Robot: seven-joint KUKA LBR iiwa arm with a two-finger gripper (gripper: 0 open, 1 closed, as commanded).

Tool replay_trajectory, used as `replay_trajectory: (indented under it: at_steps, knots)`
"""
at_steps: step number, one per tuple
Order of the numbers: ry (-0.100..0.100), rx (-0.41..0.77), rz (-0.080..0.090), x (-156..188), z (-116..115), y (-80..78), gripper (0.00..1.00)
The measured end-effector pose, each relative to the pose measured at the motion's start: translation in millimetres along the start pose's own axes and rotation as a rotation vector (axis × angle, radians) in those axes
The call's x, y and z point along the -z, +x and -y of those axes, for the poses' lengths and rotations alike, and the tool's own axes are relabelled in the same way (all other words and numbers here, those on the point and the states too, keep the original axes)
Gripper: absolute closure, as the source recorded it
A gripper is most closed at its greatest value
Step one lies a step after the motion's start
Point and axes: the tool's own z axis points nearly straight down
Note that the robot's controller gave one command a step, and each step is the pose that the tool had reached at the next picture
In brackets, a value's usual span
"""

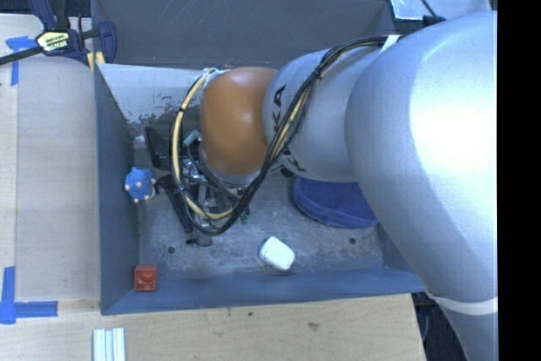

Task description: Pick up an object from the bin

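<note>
My gripper (198,224) is low in the left half of the bin, under the arm's orange cover, its tip close to the bin floor. A small blue and white thing (139,184) lies just to its left, near the bin's left wall. A black thing (157,144) lies behind that, partly hidden by the cables. A white rounded block (276,254) rests on the floor to the gripper's right, near the front wall. Nothing shows between the gripper's tips.
A small red cube (145,277) sits in the front left corner. A flat blue round thing (335,204) lies in the right part of the bin, partly under the arm. The arm covers the bin's middle and right.
</note>
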Motion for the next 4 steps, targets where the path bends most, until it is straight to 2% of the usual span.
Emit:
replay_trajectory:
  at_steps: [1,2,3,4]
  knots:
    - [0.003,-0.208,-0.001,31.2,-20.1,-23.2,0.0]
    - [0.003,-0.551,-0.004,30.9,-10.9,-19.4,0.0]
    - [-0.013,-0.647,0.022,10.4,9.2,-18.8,0.0]
    - [-0.015,-0.644,0.023,11.8,7.7,-19.3,0.0]
